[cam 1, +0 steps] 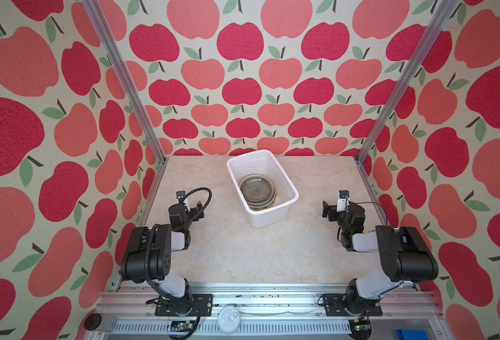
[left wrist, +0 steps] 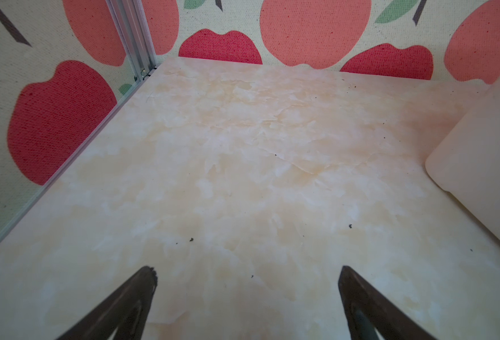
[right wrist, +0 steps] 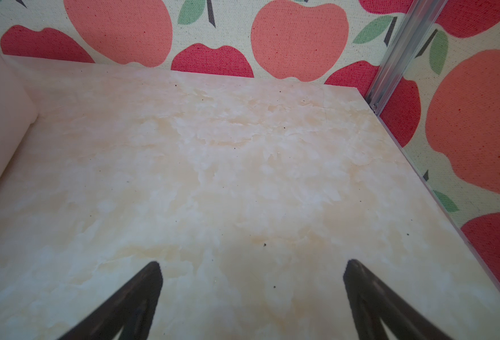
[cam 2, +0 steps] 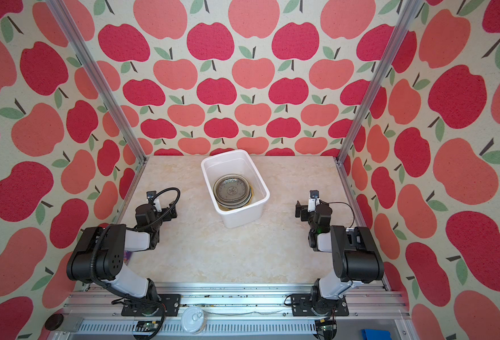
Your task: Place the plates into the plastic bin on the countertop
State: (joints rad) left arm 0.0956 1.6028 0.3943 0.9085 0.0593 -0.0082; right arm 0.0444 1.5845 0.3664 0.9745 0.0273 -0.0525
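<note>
Countertop [cam 1: 242, 259]: no loose plates on it in both top views, so the job was judged done, or nearly.

Plastic bin [cam 1: 267, 216]: sat mid-counter, toward the back wall.

Plates [cam 1: 257, 188]: lay stacked flat inside the bin, nearer its front end. Count not readable.

Left gripper [left wrist: 247, 269] and right gripper [right wrist: 253, 263]: both spread wide and empty, over bare counter. The bin sat between them, well apart from each.
</note>
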